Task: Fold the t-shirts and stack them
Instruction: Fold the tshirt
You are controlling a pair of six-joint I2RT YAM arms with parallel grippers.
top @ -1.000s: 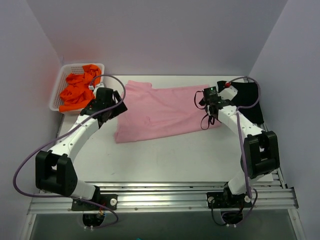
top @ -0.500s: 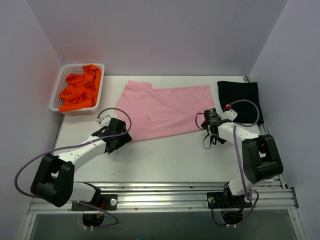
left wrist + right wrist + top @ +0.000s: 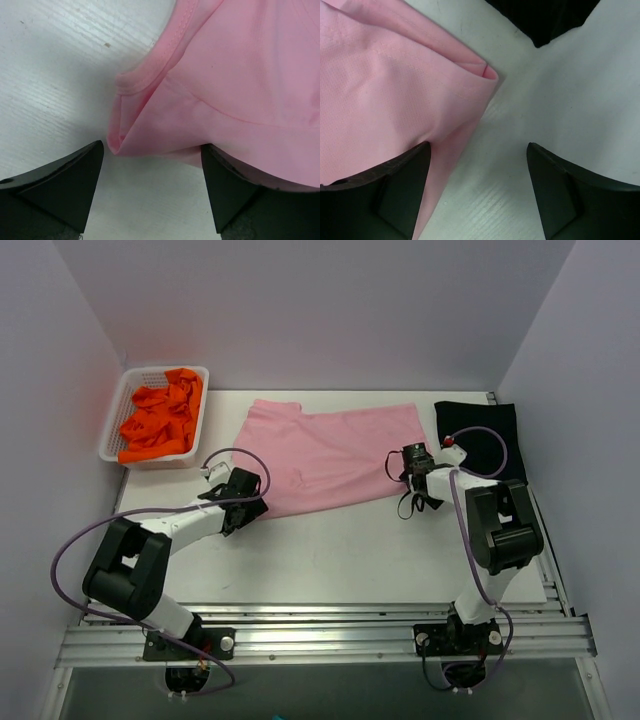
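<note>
Both arms have mainly come down over the last second, from above the sides of the light pink t-shirt (image 3: 325,455) to its 2 near corners. The shirt itself lies where it lay, spread flat on the worktop (image 3: 330,560).

The left claw (image 3: 243,502) sits low at the near left corner with its jaws wide apart and nothing clamped. In its wrist view the left claw (image 3: 152,150) has the folded corner of the light pink t-shirt (image 3: 240,75) just ahead of it, poking into the gap between the 2 fingers (image 3: 65,185). The stitched hem runs away from the claw, and one finger partly overlaps the cloth.

The right claw (image 3: 412,468) is at the near right corner, also spread open and holding nothing. From the wrist, the right claw (image 3: 479,146) has the doubled pink corner (image 3: 395,85) ahead and off to one side, reaching the finger (image 3: 385,195) on that side. Bare worktop (image 3: 545,95) lies between the fingers. A corner of the black t-shirt (image 3: 545,17) lies farther ahead, apart from the pink one.

Beyond the right claw the black t-shirt (image 3: 485,435) lies folded. Well beyond the left claw, the orange t-shirts (image 3: 160,420) are heaped in the white basket (image 3: 112,430).
</note>
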